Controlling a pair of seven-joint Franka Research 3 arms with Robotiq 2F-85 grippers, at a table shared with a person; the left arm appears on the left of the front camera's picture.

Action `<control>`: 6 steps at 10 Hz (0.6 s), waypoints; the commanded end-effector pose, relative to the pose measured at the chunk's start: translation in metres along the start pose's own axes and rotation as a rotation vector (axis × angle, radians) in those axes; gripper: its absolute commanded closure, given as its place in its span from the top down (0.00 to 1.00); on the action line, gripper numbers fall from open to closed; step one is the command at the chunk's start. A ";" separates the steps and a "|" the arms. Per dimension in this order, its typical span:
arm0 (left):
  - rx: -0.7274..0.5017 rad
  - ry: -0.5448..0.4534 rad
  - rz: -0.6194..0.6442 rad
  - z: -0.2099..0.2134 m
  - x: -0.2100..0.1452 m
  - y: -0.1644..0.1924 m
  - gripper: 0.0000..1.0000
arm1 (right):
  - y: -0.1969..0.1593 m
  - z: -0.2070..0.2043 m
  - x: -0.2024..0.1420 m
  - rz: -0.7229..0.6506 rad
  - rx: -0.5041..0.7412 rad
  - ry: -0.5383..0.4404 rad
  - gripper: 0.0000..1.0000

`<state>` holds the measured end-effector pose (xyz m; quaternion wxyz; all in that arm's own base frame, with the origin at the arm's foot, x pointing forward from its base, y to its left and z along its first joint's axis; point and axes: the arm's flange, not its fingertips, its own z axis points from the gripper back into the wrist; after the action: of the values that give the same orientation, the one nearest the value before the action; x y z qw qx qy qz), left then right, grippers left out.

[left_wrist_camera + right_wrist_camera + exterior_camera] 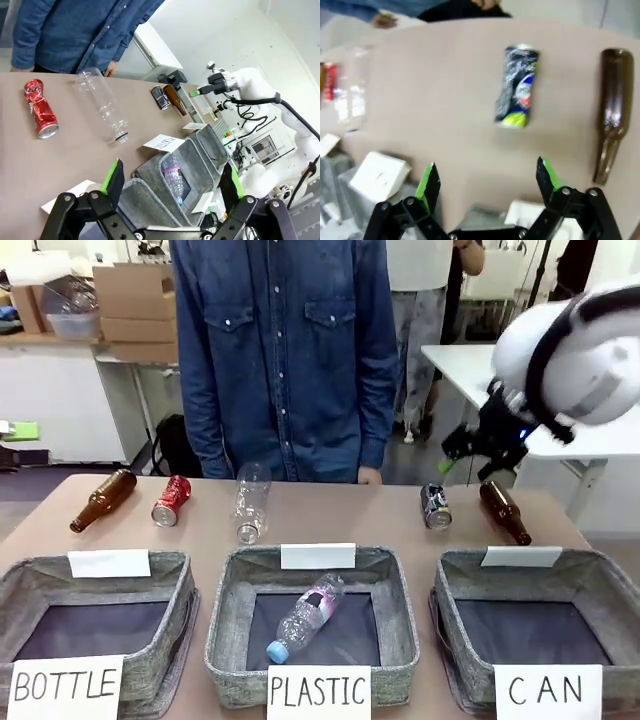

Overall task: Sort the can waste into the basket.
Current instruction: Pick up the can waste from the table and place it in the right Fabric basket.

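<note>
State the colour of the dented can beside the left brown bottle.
The can is red, silver-ended; left wrist view shows it best.

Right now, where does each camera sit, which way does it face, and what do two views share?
Front view: fixed between the arms, facing the person across the table; right arm at upper right.
Left wrist view: on the left wrist, over the open left hand, facing across the table towards the bins and right arm.
Right wrist view: on the right wrist, down past the open right hand at the dark can.
Shared: the dark can lies in all three.
</note>
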<state>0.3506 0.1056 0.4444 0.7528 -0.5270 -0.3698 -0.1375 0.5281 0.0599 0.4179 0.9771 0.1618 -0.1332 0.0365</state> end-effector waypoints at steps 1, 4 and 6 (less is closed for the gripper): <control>-0.014 -0.020 -0.022 -0.001 0.001 -0.001 1.00 | -0.001 -0.035 0.021 0.034 -0.103 -0.022 1.00; -0.014 -0.020 -0.022 -0.001 0.001 -0.001 1.00 | 0.003 -0.089 0.037 0.050 -0.091 0.033 1.00; -0.014 -0.020 -0.022 -0.001 0.001 -0.001 1.00 | 0.012 -0.096 0.035 -0.034 0.074 0.073 1.00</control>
<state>0.3505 0.1056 0.4445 0.7527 -0.5271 -0.3698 -0.1376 0.5829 0.1009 0.3304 0.9822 0.1468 -0.1050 0.0514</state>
